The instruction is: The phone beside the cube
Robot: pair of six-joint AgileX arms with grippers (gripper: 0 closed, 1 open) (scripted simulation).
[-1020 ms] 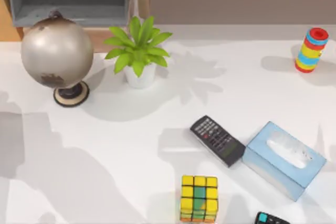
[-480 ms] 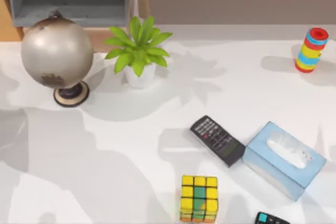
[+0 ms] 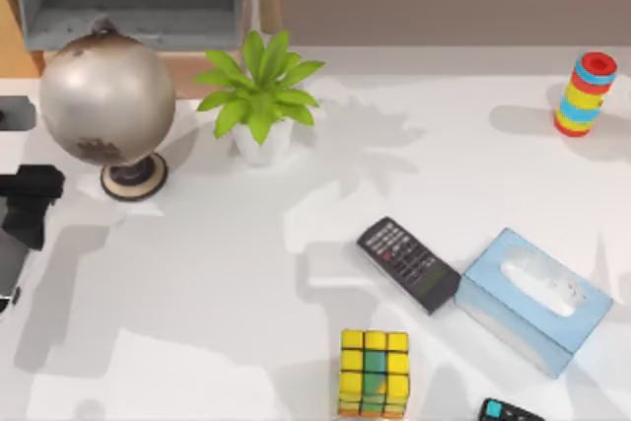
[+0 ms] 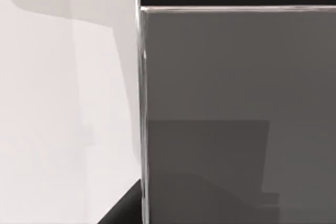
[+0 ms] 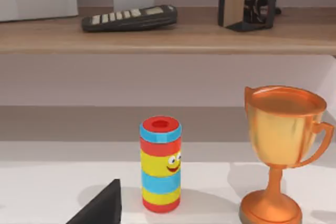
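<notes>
Top view: the left arm [image 3: 25, 206] is showing at the left edge of the frame, below the globe [image 3: 106, 98]; cannot tell how its claw stands. The cube [image 3: 374, 373] is sitting at lower centre on the white surface [image 3: 217, 283]. A dark remote [image 3: 408, 263] is lying just above and right of it, apart from it, with the blue tissue box [image 3: 532, 299] beside that. A dark device [image 3: 510, 410] is poking in at the bottom edge, right of the cube. Potted plant [image 3: 259, 98] upper centre; striped toy [image 3: 584, 94] upper right.

Left wrist view: a grey flat panel [image 4: 236, 114] is looming close.

Right wrist view: the striped toy [image 5: 160, 163] is standing beside a copper trophy [image 5: 281, 150]; a shelf [image 5: 168, 38] is running behind.
</notes>
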